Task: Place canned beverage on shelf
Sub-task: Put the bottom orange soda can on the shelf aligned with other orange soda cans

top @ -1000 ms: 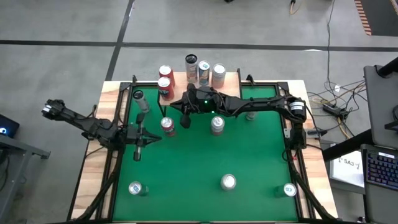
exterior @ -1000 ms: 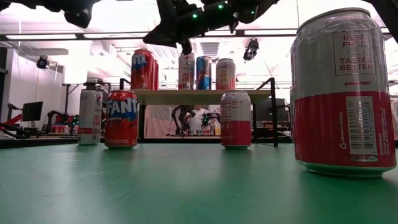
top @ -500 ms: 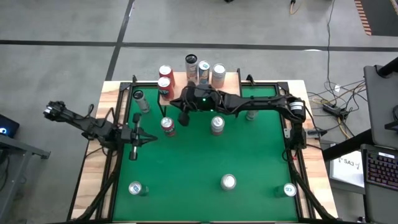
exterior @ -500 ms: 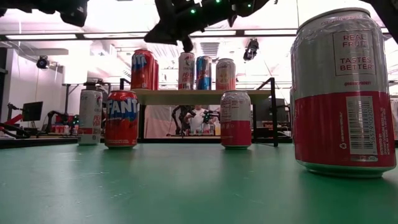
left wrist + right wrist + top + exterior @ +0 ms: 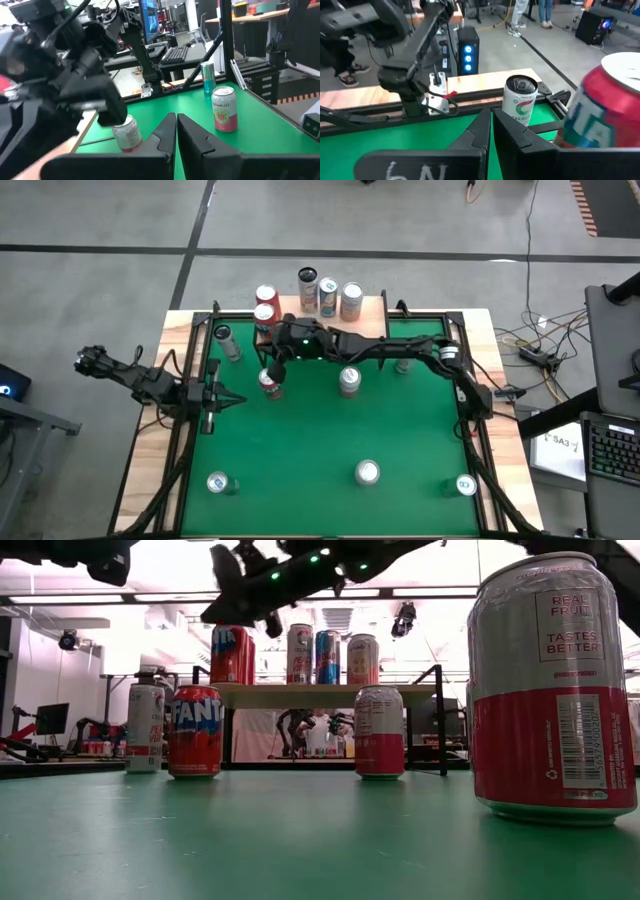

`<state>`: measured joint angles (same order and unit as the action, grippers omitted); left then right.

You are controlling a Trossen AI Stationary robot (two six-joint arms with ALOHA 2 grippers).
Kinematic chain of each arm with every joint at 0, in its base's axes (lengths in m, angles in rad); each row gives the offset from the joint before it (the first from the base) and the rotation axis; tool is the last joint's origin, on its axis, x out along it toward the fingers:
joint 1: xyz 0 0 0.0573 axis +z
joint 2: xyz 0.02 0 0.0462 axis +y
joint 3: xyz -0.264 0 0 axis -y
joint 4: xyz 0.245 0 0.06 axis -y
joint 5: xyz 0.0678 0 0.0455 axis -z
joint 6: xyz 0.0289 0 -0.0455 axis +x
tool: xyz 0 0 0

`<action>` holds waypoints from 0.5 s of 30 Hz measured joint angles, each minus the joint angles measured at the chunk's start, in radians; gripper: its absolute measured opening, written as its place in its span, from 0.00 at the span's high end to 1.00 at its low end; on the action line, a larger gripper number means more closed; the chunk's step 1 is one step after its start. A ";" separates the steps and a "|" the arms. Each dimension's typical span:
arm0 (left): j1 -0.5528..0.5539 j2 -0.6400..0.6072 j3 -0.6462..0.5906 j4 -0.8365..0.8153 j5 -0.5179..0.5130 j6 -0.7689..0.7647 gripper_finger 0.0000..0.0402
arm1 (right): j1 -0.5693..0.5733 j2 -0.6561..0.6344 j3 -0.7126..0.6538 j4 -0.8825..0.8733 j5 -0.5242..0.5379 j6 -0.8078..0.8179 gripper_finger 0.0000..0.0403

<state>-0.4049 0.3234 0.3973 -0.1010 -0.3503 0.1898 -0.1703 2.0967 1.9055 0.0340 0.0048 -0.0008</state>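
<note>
The shelf (image 5: 290, 306) (image 5: 310, 690) stands at the table's far edge and carries several cans, among them two red ones (image 5: 265, 304). A red Fanta can (image 5: 270, 384) (image 5: 196, 732) stands on the green table in front of it. My right gripper (image 5: 270, 366) (image 5: 491, 125) hangs shut and level, high over that can and near the shelf's left end, holding nothing. A red can (image 5: 607, 112) shows close beside its fingers. My left gripper (image 5: 238, 400) (image 5: 176, 131) is shut and level at the table's left edge, pointing across the table.
Other cans stand on the table: a white Celsius can (image 5: 228, 340) (image 5: 520, 102) at the far left, a pink-and-white one (image 5: 348, 380) (image 5: 223, 107) in the middle, one half under my right arm (image 5: 403, 365), and three along the near edge (image 5: 367, 472).
My right gripper has travelled toward the table's left edge along the shelf's front, staying shut and high, and now hangs over the Fanta can. My left gripper has drawn back a little toward the left edge, still shut. No can has moved.
</note>
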 joint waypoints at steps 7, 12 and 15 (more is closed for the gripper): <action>0.000 -0.040 0.000 -0.041 -0.001 -0.024 1.00 | 0.000 0.127 0.203 -0.160 0.170 -0.043 0.97; 0.000 -0.059 0.000 -0.050 -0.001 -0.026 1.00 | -0.001 0.150 0.245 -0.196 0.213 -0.036 0.97; 0.000 -0.065 0.000 -0.061 -0.001 -0.038 1.00 | 0.000 0.148 0.245 -0.201 0.255 -0.036 0.97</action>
<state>-0.4049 0.2582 0.3973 -0.1625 -0.3516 0.1520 -0.1703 2.2445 2.1502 -0.1670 0.2598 -0.0372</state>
